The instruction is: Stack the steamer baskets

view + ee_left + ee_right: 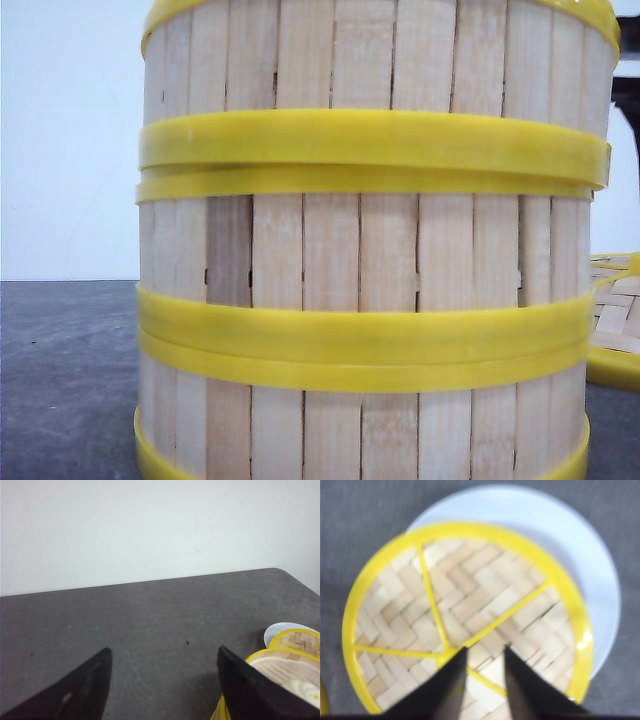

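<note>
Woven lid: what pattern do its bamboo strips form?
Herringbone weave on the woven lid, clearest in the right wrist view.

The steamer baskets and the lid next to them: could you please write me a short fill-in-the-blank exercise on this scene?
1. In the front view the steamer baskets stand stacked ___ high.
2. The woven lid rests on a ___ plate.
3. The left gripper has its jaws ___, with nothing between them.
4. The right gripper hangs directly above the ___.

Missing words: two; white; open; lid

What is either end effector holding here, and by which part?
Nothing. The left end effector is open over bare table; the right end effector hovers above the woven lid, ungrasped.
</note>
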`<action>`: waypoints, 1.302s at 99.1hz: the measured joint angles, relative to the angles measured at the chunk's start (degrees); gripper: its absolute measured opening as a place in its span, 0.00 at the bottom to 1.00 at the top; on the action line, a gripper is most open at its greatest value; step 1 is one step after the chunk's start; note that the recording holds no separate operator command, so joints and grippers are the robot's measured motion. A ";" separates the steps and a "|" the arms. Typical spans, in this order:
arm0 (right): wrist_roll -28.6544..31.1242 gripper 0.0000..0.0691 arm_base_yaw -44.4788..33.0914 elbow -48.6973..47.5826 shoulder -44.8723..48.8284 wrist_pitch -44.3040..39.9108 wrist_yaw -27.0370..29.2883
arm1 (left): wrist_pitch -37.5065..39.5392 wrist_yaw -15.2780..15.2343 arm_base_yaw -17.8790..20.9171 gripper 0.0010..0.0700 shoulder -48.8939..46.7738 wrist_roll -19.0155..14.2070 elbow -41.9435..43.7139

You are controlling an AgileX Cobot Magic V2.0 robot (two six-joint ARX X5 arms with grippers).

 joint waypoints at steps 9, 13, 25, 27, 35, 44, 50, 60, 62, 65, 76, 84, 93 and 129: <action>-0.15 0.30 -0.02 -3.17 -0.04 1.07 -1.40 | -0.02 0.02 0.00 0.56 0.00 0.00 0.00; -0.22 0.31 0.00 -4.76 -0.04 1.57 -2.10 | 0.00 0.02 0.00 0.56 0.00 0.00 0.00; -0.26 0.36 0.26 -8.20 -0.04 2.78 -4.17 | -0.02 0.02 0.00 0.56 0.00 0.00 0.00; -0.26 0.38 0.37 -8.39 -0.04 2.93 -4.17 | -0.02 0.00 0.00 0.56 0.00 0.00 0.00; -0.24 0.45 0.85 -8.46 -0.04 4.11 -4.22 | -0.02 0.02 0.00 0.56 0.00 -0.02 0.00; -0.22 0.48 1.62 -8.46 -0.04 5.66 -4.20 | -0.02 0.02 0.00 0.56 0.00 0.00 0.00; -0.11 0.48 2.34 -8.46 -0.04 6.16 -4.20 | -0.02 0.02 0.00 0.56 0.00 -0.02 0.00; -0.02 0.48 4.13 -8.46 -0.04 7.76 -3.80 | -0.11 0.02 0.00 0.56 0.00 0.00 0.00; 0.04 0.48 4.50 -8.46 -0.02 8.22 -3.43 | -0.13 0.02 0.00 0.56 0.00 0.00 0.00; 0.17 0.48 5.01 -8.46 0.00 8.81 -2.64 | -0.17 0.02 0.00 0.56 0.00 -0.02 0.00; 0.63 0.44 6.29 -8.39 1.73 8.87 -0.42 | -0.20 0.00 0.00 0.56 0.00 0.00 0.00; 1.16 0.36 6.29 -7.67 3.37 8.00 1.05 | -0.22 0.00 0.00 0.56 0.00 0.00 0.00; 1.49 0.33 6.27 -6.64 5.05 7.41 2.19 | -0.22 0.02 0.00 0.56 0.00 0.00 0.00; 1.81 0.07 6.43 -5.90 7.21 7.23 3.48 | -0.26 0.02 0.00 0.56 0.02 0.00 0.00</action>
